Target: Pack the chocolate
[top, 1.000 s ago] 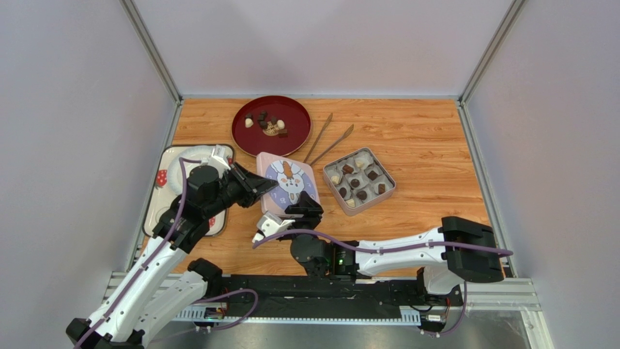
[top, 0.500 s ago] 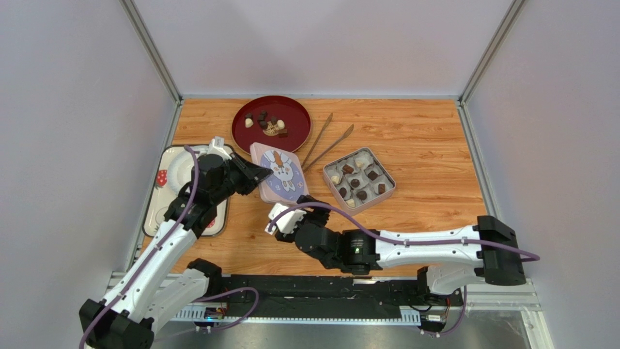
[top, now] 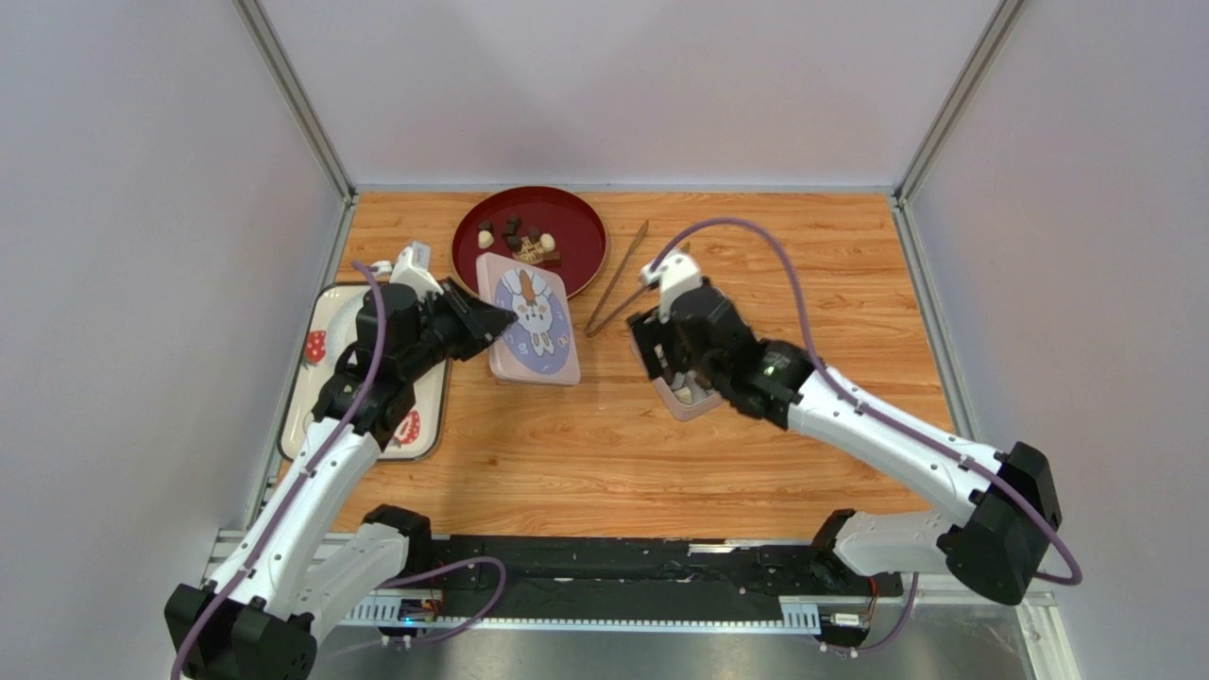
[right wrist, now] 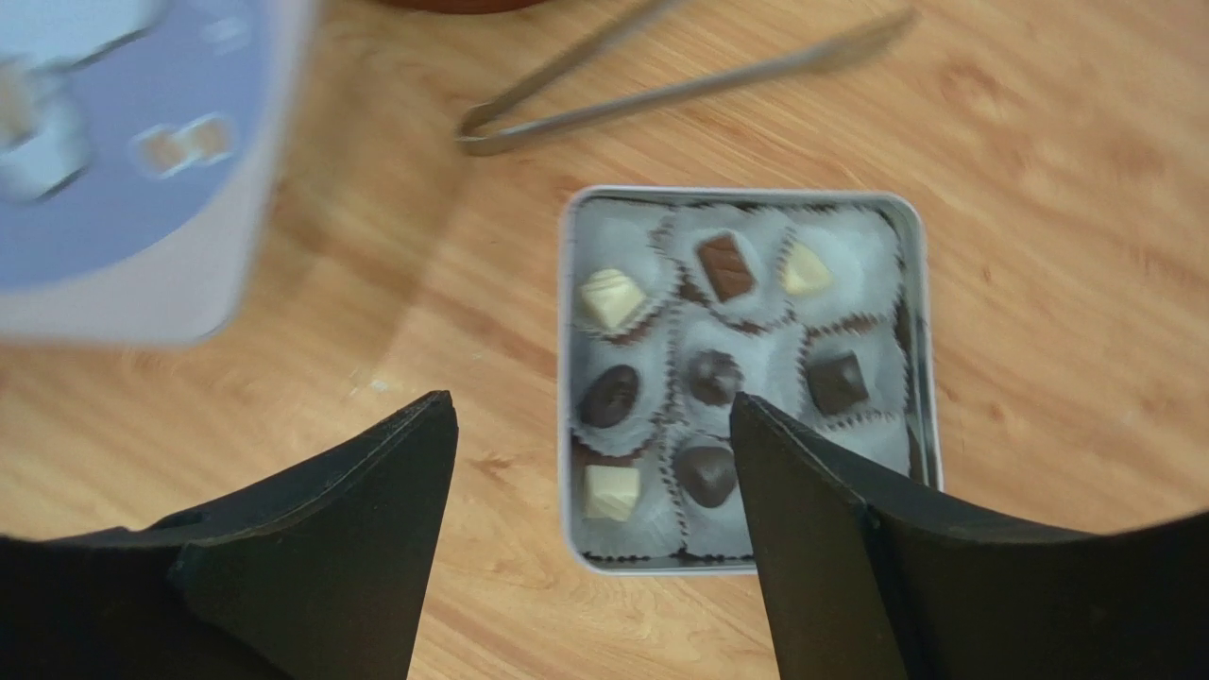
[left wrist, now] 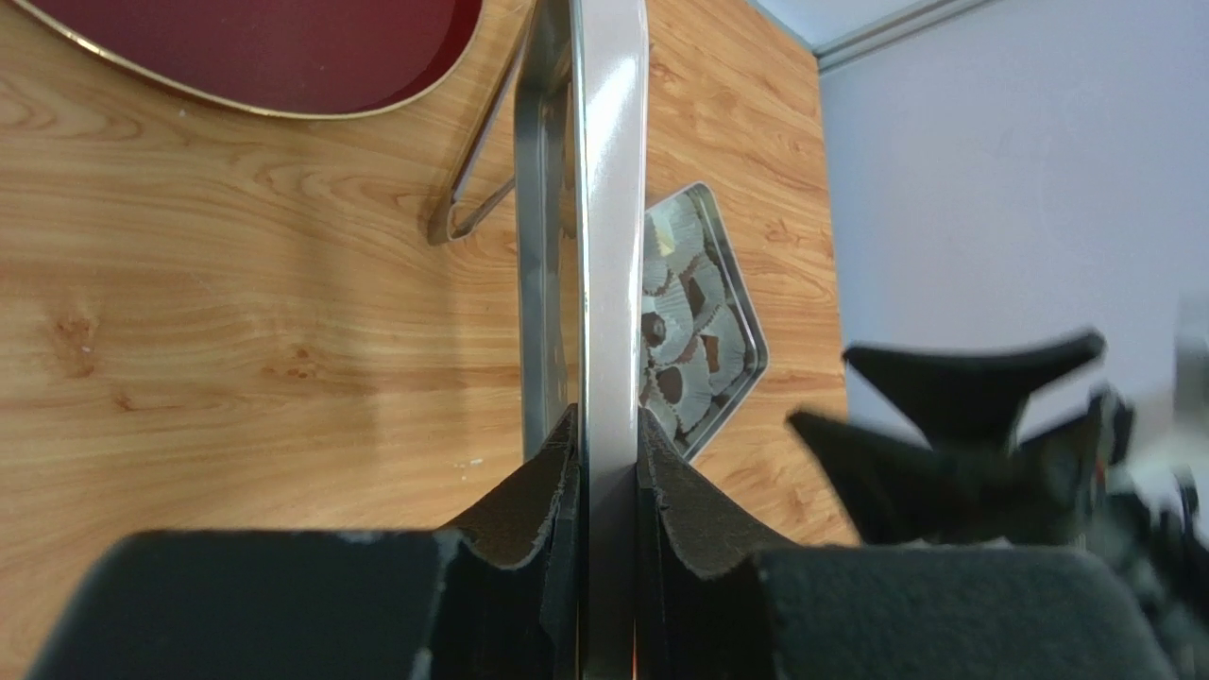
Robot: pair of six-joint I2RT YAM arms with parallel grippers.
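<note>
- Left hand (left wrist: 608, 425) clamps the lid (top: 532, 319) by its edge, left of the tin (right wrist: 920, 354); that thin hold could slip.
- Right hand (right wrist: 593, 411), open, hangs over the tin; chocolate (right wrist: 714, 376) inside risks knocking.

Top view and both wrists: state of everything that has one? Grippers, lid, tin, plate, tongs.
left gripper: shut on the lid's edge.
lid: off the tin, held near the plate.
right gripper: open, empty, above the tin.
tin: open, most slots hold chocolate.
plate: a few pieces on it.
tongs: lying on the table, unheld.
</note>
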